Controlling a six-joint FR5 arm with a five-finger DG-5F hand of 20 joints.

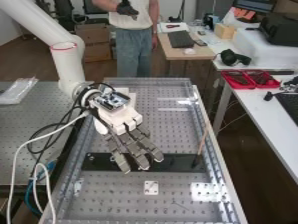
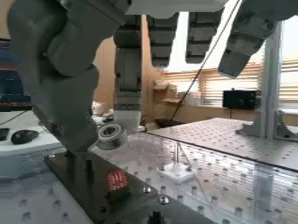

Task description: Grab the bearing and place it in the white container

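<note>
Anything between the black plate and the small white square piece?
No, bare stretch: perforated bench top with its holes runs from the black plate to the white square piece. High view shows it.

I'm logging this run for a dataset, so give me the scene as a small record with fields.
hand: over the black plate
held: bearing, pinched between the thumb and a finger
black plate: on the perforated bench top
on the plate: a red ridged piece
possible target: small white square piece, on the bench top beside the plate
task state: bearing not yet placed
</note>
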